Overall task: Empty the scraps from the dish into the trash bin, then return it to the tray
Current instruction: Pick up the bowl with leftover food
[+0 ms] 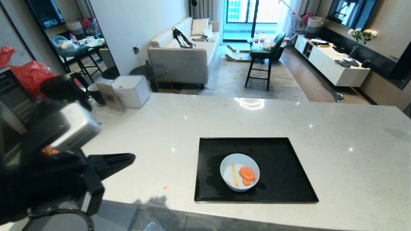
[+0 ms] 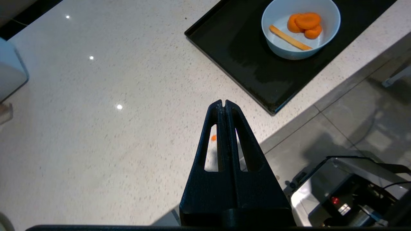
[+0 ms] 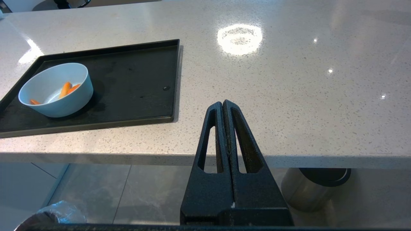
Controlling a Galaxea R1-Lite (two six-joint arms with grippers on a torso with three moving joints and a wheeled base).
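Observation:
The dish (image 1: 240, 172), a small white bowl, stands on the black tray (image 1: 282, 166) near its front. In it lie the scraps (image 1: 246, 175): orange slices and one thin yellow stick. My left gripper (image 1: 133, 157) hangs shut and empty over the counter's front edge, well to the left of the tray. The left wrist view shows its tips (image 2: 223, 102) pressed together, with the dish (image 2: 301, 29) and tray (image 2: 244, 54) ahead. My right gripper (image 3: 222, 103) is shut and empty before the counter's edge, right of the tray (image 3: 135, 80). A crinkled liner marks the trash bin (image 3: 59, 214) on the floor.
A small orange crumb (image 1: 165, 188) lies on the pale counter left of the tray. A white box (image 1: 131, 91) and a black kettle (image 1: 64, 88) stand at the counter's far left. A brushed steel bin with a black top (image 3: 314, 187) stands under the counter.

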